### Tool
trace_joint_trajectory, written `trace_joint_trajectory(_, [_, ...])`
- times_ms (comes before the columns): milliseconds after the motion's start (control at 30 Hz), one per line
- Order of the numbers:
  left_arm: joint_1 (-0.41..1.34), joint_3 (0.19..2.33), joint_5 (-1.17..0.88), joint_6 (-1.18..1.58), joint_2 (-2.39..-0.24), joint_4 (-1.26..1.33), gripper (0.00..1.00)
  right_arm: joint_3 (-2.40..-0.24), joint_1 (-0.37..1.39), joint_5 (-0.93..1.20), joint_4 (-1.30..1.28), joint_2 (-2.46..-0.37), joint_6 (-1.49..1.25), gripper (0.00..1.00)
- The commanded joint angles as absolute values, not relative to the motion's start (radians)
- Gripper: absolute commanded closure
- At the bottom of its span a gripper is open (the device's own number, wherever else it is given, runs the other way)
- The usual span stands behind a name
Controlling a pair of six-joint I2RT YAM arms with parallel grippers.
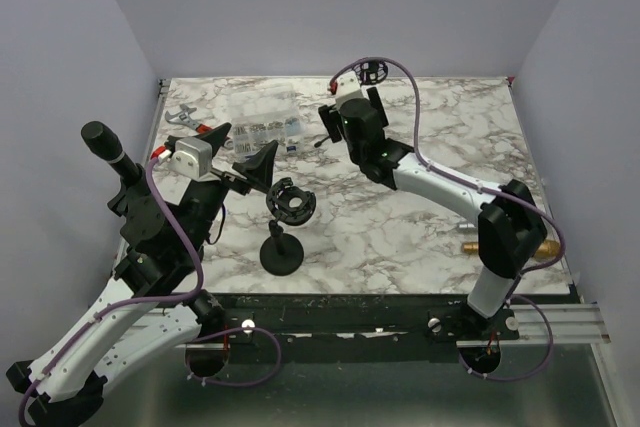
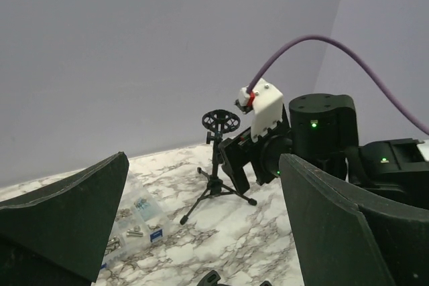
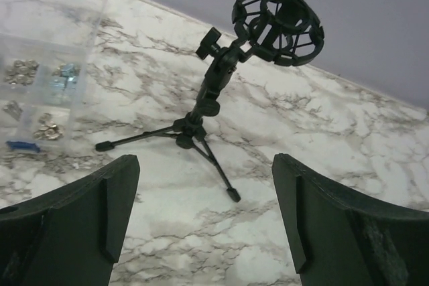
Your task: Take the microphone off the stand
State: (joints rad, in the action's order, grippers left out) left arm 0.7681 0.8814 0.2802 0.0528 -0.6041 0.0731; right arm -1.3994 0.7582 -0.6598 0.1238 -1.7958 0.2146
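Right claw [image 3: 204,222] agape before tripod stand [image 3: 213,92]

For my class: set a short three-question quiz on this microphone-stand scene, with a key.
1. True or false: the tripod stand has an empty cradle.
2. The right claw is: A open, holding nothing; B shut on the stand; C shut on a box.
3. Fill in: in the top view, the second stand has a ___ base.
Key: 1 true; 2 A; 3 round.
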Motion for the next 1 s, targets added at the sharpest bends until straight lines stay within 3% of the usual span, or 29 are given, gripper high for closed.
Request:
trace_joint_trajectory(0, [0.773,0.884,0.276,0.062,-0.607,0.084,0.01,-1.308,0.760,-0.516,0.050,-1.694,-0.034,0.12])
trace_joint_trajectory(667, [0.776,0.906,0.213,-0.041,-0.675,0.077,0.01,-1.035,0.761,-0.031,-0.022,-1.263,-0.479,0.10])
trace_joint_trajectory(967, [0.775,1.054,0.378,-0.042,-0.732,-0.141,0.01,-1.007,0.760,0.160,-0.021,-1.171,-0.515,0.09])
